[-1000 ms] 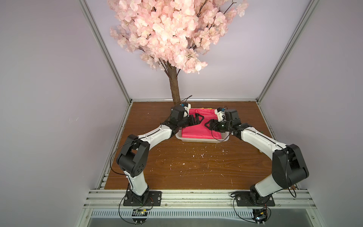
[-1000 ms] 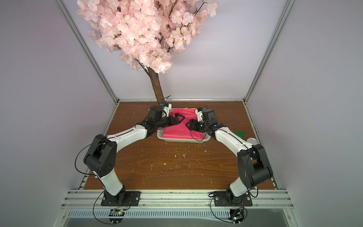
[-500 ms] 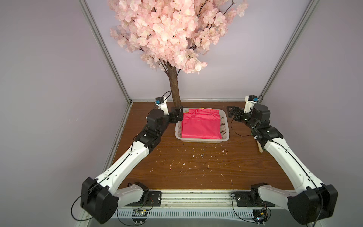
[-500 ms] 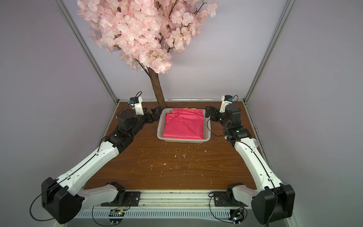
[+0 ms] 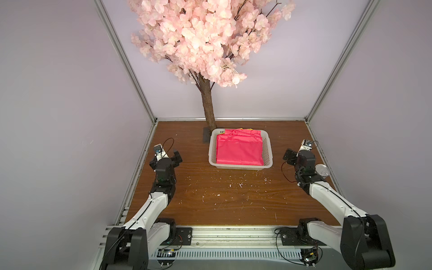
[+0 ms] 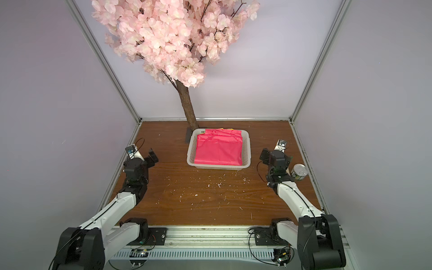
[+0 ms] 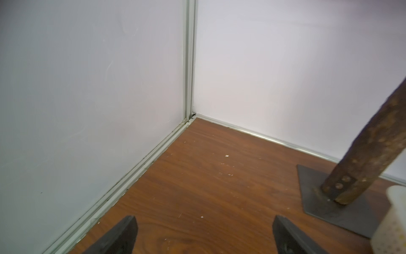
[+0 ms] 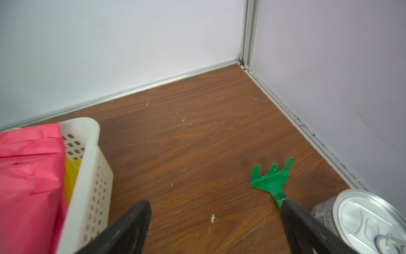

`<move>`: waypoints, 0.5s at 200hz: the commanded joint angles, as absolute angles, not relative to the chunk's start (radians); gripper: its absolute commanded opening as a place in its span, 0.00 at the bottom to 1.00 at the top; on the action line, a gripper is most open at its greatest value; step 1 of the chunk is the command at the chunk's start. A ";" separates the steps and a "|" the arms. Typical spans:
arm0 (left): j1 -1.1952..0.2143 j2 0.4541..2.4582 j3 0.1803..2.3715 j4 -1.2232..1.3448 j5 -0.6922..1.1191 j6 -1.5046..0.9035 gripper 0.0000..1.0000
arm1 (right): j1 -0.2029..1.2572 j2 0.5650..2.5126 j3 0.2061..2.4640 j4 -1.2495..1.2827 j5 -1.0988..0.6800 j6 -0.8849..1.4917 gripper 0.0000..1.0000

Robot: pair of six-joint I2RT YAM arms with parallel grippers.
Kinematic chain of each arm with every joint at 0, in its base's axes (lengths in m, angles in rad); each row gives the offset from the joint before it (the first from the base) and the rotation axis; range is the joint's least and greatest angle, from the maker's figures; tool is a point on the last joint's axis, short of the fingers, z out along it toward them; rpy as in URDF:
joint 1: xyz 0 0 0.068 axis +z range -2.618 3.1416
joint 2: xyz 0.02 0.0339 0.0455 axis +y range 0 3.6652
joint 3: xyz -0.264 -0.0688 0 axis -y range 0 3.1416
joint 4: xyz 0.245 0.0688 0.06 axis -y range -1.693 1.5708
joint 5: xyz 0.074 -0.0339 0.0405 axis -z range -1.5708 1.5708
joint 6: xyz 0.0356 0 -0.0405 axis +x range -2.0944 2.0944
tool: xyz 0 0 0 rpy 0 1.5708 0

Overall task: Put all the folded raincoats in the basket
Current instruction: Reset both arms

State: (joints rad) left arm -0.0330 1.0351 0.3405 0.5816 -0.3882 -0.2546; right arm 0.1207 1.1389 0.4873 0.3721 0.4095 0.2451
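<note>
Pale lilac walls (image 5: 70,117) close in a brown wood-grain worktop (image 5: 222,203) strewn with small white flecks (image 5: 239,185). Toward twelve o'clock on it sits the white perforated basket (image 5: 240,166). The folded pink raincoat (image 5: 238,150) lies flat inside and covers most of its bottom, as both top views show. In the right wrist view a strip of something yellow (image 8: 71,173) shows between the raincoat and the basket wall. An artificial blossom tree (image 5: 208,105) stands on a dark plate at about eleven o'clock from the basket, just beside its corner. The left end effector (image 7: 205,235) hangs well apart from the basket at its nine o'clock, jaws spread wide with nothing between them. The right end effector (image 8: 215,211) is at the basket's three o'clock, also spread wide and holding nothing. At four o'clock from the basket, near the side wall, stands a metal can (image 6: 300,171) with a pull-tab lid. A green toy rake (image 8: 271,180) lies flat on the worktop close to it.
</note>
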 commanded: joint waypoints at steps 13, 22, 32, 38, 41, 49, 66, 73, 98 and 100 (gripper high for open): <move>0.020 1.065 0.299 0.830 -0.429 -0.158 1.00 | 0.105 1.171 0.370 0.717 0.500 0.133 0.99; 0.022 1.079 0.292 0.839 -0.439 -0.143 1.00 | 0.101 1.191 0.343 0.763 0.500 0.119 0.99; 0.028 1.103 0.277 0.869 -0.414 -0.138 1.00 | 0.099 1.217 0.320 0.807 0.493 0.106 0.99; 0.029 1.120 0.278 0.866 -0.401 -0.135 1.00 | 0.099 1.236 0.309 0.827 0.491 0.100 0.99; 0.029 1.127 0.280 0.862 -0.392 -0.138 1.00 | 0.097 1.244 0.306 0.837 0.492 0.098 0.99; 0.029 1.145 0.273 0.862 -0.365 -0.152 1.00 | 0.096 1.271 0.293 0.872 0.488 0.097 0.99; 0.029 1.205 0.257 0.900 -0.296 -0.170 1.00 | 0.094 1.330 0.267 0.952 0.467 0.098 1.00; 0.029 1.229 0.244 0.930 -0.275 -0.168 1.00 | 0.093 1.350 0.266 0.979 0.459 0.093 0.99; 0.029 1.301 0.209 1.072 -0.251 -0.146 1.00 | 0.091 1.375 0.292 0.972 0.444 0.114 1.00; 0.029 1.306 0.208 1.080 -0.250 -0.145 1.00 | 0.091 1.379 0.292 0.978 0.440 0.112 0.99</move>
